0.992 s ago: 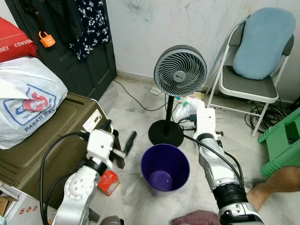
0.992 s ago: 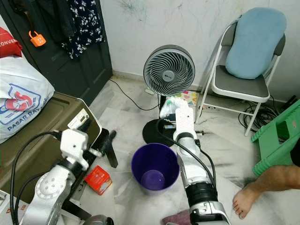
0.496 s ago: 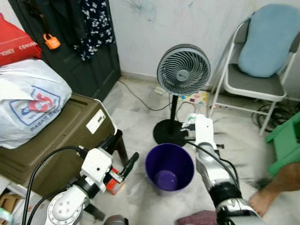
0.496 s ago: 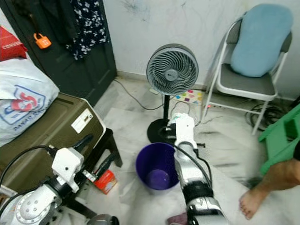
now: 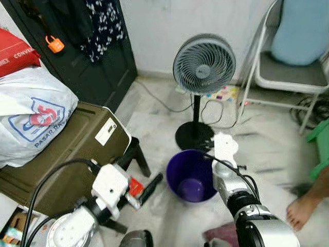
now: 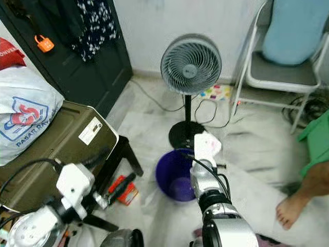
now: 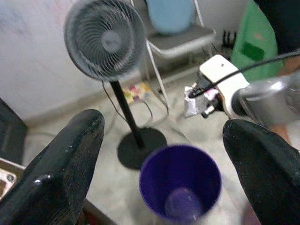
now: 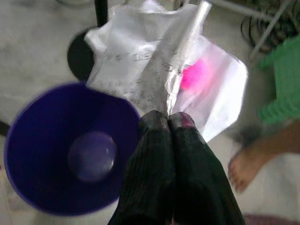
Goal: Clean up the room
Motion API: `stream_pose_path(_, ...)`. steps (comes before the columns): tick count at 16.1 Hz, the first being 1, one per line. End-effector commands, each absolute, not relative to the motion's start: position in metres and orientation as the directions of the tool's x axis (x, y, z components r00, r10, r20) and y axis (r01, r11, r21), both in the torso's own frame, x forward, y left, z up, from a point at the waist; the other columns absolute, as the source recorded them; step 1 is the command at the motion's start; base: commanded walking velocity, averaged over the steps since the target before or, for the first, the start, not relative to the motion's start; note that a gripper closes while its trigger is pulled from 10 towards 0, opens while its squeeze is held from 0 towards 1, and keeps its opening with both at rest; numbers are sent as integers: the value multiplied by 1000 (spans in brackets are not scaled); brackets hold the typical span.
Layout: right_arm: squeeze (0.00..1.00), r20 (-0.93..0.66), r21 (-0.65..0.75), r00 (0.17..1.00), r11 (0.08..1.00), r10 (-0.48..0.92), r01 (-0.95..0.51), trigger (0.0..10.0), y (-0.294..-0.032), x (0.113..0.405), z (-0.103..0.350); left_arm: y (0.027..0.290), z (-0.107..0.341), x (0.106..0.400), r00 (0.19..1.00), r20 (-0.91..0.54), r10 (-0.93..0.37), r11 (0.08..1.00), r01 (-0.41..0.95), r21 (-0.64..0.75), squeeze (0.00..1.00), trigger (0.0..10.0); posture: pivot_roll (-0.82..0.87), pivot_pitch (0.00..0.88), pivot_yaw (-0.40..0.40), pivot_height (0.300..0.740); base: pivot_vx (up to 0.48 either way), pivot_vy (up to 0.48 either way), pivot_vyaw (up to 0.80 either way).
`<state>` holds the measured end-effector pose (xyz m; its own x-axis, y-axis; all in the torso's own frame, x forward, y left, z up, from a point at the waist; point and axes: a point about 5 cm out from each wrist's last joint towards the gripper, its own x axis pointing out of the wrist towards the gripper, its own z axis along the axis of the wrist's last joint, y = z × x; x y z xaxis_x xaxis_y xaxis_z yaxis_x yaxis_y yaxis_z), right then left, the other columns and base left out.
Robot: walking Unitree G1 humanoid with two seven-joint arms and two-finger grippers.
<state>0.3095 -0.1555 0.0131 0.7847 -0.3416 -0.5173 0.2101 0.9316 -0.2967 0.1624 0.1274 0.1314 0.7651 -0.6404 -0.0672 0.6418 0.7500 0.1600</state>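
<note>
**Wrapper pinched, hanging at the bin rim**

Right gripper (image 8: 168, 123) is pinching a crumpled silver wrapper (image 8: 164, 70) with a pink patch; both black fingers are pressed together on its lower edge. It is hanging just over the far rim of the purple bin (image 8: 61, 150), not over the centre, so most of the foil is sitting past the rim toward the fan base. My read: the wrapper is being carried by one corner to dangle clear of the fingers, so it falls free on release. Shifting inward over the opening first looks safer; dropped from here it could land on the floor.

Bin is standing upright on the floor, just in front of the pedestal fan (image 5: 204, 64), looking empty inside, though blur is making that hard to confirm.

Left gripper (image 7: 164, 154) is idling with fingers spread wide, holding nothing, aimed at the bin from beside the olive trunk (image 5: 61, 154). A red packet (image 6: 123, 189) is lying on the floor near it, probably the next pickup. A person's bare foot (image 6: 290, 211) is resting at the robot's right, well apart from the bin.
</note>
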Motion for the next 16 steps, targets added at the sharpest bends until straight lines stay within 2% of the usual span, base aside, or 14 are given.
stream_pose_path(1, 0, -512, -271, 793, 938, -331, 217, 10000, -147, 315, 18, 129, 137, 161, 763, -70, -643, 746, 644, 168, 0, 10000, 139, 148, 153, 740, 0, 0, 0)
stream_pose_path(5, 0, -546, -229, 771, 944, -328, 239, 10000, -140, 310, 10, 135, 143, 155, 767, -99, -634, 748, 641, 174, 0, 10000, 160, 168, 183, 740, 0, 0, 0)
stream_pose_path(14, 0, -553, -114, 801, 973, -231, 202, 10000, -105, 313, 14, 142, 150, 151, 762, -144, -631, 740, 647, 184, 0, 10000, 201, 177, 227, 740, 0, 0, 0)
stream_pose_path(15, 1000, -551, -103, 802, 973, -230, 208, 10000, -105, 314, 15, 141, 150, 152, 761, -146, -632, 739, 649, 183, 0, 10000, 200, 178, 227, 740, 0, 0, 0)
stream_pose_path(16, 1000, -548, -97, 804, 972, -230, 212, 10000, -105, 314, 15, 140, 150, 152, 761, -147, -632, 739, 649, 182, 0, 10000, 198, 176, 225, 740, 0, 0, 0)
